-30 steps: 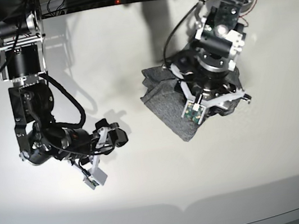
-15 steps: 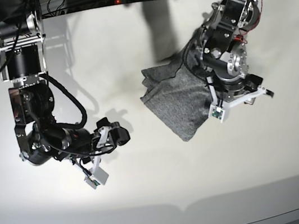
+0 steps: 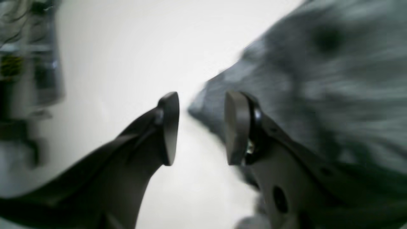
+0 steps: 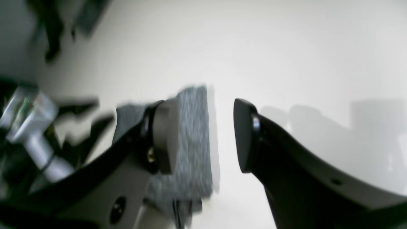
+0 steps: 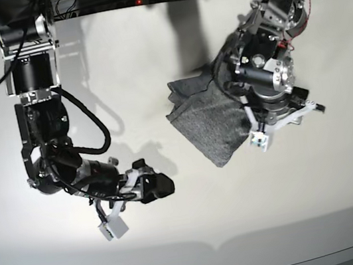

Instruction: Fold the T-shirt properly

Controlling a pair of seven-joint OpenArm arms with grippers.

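On the white counter (image 5: 180,239), right of centre: grey shirt (image 5: 209,124) bunched in a rough fold.
Left gripper (image 3: 200,128) beside the shirt's edge, fingers (image 3: 235,127) apart, gripping nothing; right gripper (image 4: 205,136) well away over bare counter, fingers (image 4: 246,136) apart, empty.

Finding no readable text, label, brand, number or sign anywhere in these views. Showing only plain, unprinted fabric on the grey T-shirt (image 5: 209,124). Blurring too heavily in both wrist views to make out any marking on the arm housings or the background equipment.
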